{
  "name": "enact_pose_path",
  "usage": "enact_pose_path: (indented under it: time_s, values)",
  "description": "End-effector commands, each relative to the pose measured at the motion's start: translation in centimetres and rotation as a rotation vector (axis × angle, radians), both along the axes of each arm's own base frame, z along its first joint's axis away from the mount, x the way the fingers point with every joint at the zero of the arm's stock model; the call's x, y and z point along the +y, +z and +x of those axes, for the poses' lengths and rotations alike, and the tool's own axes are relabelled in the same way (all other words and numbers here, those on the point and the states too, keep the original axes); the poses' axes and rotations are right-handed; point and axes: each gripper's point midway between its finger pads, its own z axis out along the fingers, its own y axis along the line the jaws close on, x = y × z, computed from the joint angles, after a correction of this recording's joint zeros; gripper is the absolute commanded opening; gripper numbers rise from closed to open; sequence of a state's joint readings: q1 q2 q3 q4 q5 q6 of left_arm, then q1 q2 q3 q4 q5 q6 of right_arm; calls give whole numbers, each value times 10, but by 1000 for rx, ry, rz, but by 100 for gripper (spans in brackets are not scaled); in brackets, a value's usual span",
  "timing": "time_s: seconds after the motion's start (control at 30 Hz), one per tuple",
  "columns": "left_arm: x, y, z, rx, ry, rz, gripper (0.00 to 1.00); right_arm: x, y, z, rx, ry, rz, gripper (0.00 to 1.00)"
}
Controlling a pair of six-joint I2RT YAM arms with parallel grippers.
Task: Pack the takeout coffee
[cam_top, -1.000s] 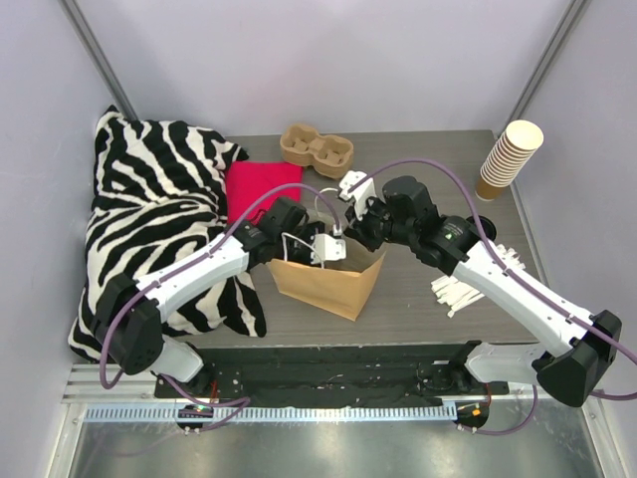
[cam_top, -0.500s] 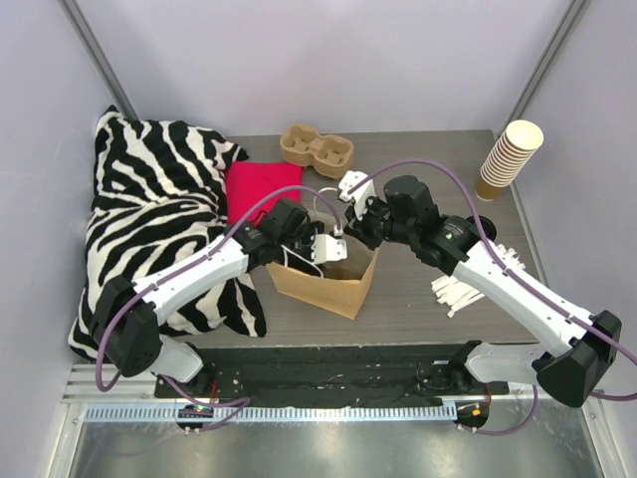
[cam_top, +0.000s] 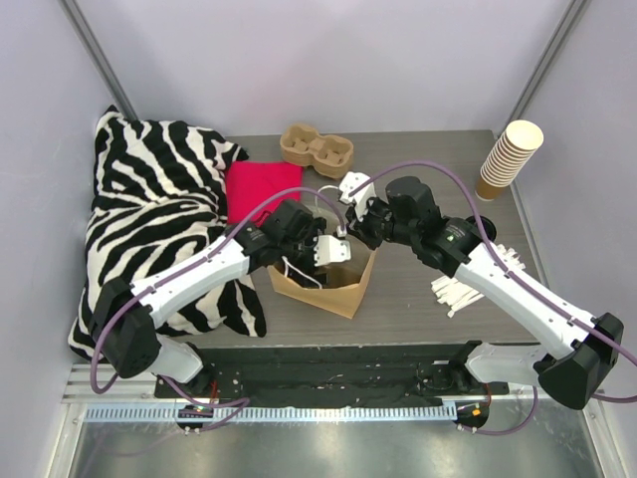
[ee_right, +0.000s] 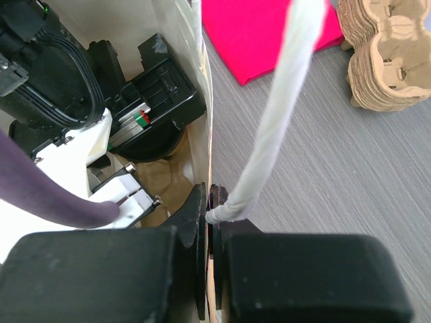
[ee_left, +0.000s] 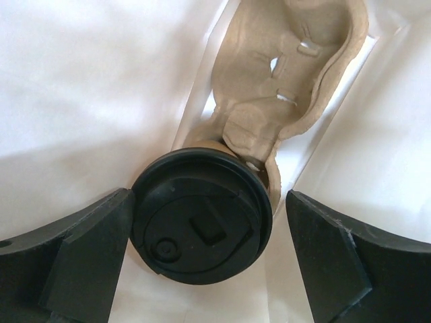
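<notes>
— Start at the left. What's there?

— A zebra pillow [cam_top: 159, 209] over the table's [cam_top: 418, 299] left end, with a red cloth [cam_top: 261, 184] against its right edge. The left arm reaches across from there, and the left gripper [ee_left: 207, 196] is down inside the bag [cam_top: 318, 289].

— How do its fingers [ee_left: 74, 256] stand?

— Spread wide, one on each side of the coffee [ee_left: 202, 222], gripping nothing. The left one sits right at the edge of the black lid [ee_left: 195, 235]; I can't tell if it touches. The right one is clearly apart, with white lining showing in the gap.

— So the coffee is in the bag?

— Yes, upright, lid facing the wrist camera. A pulp insert [ee_left: 283, 74] lies just beyond it, its near lobe overlapping the cup's rim. Whether the cup sits in a pocket of it I can't tell.

— And the right side?

— The right gripper [ee_right: 207, 256] is pinched tight on the bag's far rim — the paper wall runs between the two pads. The white rope handle [ee_right: 283, 101] comes up from that same spot. Its wrist view looks past the rim at the left gripper's black body inside the bag.

— Anything else on the table?

— A brown carrier [cam_top: 317, 147] at the back, behind the bag and just right of the cloth. Some white strips [cam_top: 458, 291] lie beside the right forearm, and a leaning cup stack [cam_top: 508, 157] stands at the far right edge, well apart from the bag.
</notes>
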State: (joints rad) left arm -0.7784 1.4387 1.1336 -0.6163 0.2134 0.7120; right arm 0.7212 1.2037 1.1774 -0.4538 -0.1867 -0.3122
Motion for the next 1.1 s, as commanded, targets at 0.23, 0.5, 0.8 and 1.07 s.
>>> enact_pose_path:
  time_s: [0.23,0.5,0.8,1.07]
  values:
    - [-6,37,-2,-53,-10,-62,100,1,22,1,-77,10,54,1]
    - [-4,44,-10,-66,-42,-79,100,0,19,4,-83,-2,47,1]
    - [-6,67,-15,-126,-66,-160,100,-1,16,5,-92,3,31,1]
    - [-5,92,-18,-181,-51,-239,98,-1,18,5,-106,8,32,1]
